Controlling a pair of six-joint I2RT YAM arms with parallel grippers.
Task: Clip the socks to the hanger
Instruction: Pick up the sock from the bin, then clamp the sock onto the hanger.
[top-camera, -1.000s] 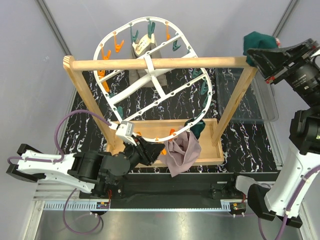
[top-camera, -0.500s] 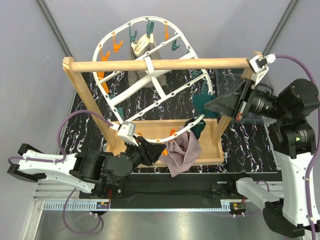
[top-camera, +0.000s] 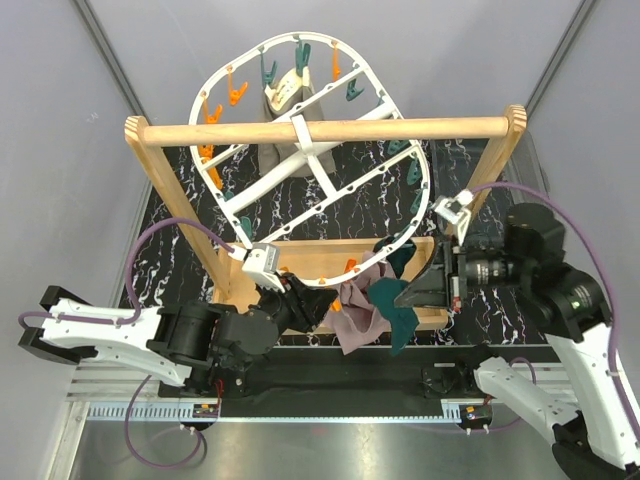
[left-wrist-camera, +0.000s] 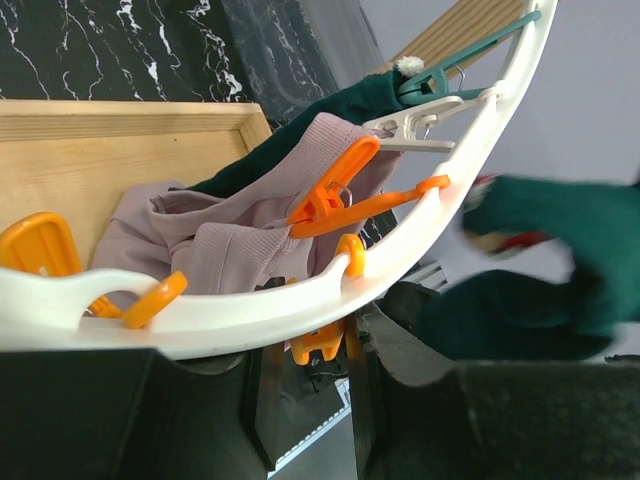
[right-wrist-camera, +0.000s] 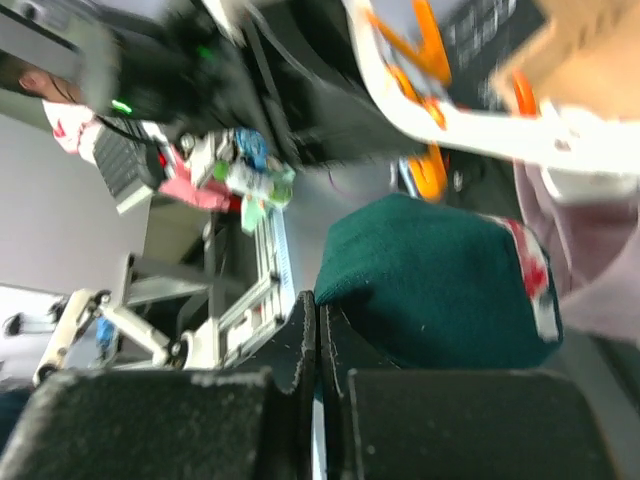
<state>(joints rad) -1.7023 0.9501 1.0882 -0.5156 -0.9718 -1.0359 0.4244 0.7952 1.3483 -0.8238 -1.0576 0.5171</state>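
The white oval hanger (top-camera: 215, 85) hangs tilted from the wooden rail, with orange and teal clothespins round its rim. A mauve-pink sock (top-camera: 352, 310) hangs clipped at the near rim, and a dark teal sock (top-camera: 398, 258) is clipped beside it. My left gripper (top-camera: 305, 305) is under the near rim (left-wrist-camera: 250, 310), its jaws closed on an orange clothespin (left-wrist-camera: 320, 345). The pink sock (left-wrist-camera: 230, 240) lies just beyond. My right gripper (top-camera: 408, 293) is shut on another dark teal sock (top-camera: 395, 318), holding it close to the pink sock. In the right wrist view the gripper (right-wrist-camera: 318, 310) pinches this sock (right-wrist-camera: 430, 280).
The wooden rail stand (top-camera: 320, 128) spans the scene, its posts on a wooden base tray (top-camera: 300, 258) on the black marbled table. A grey-beige cloth with a white label (top-camera: 285, 95) hangs at the hanger's far rim. A clear bin (top-camera: 525, 190) stands at the right behind the post.
My right arm has swung down from high at the right to the hanger's near rim, carrying the teal sock. My left gripper has stayed at the rim.
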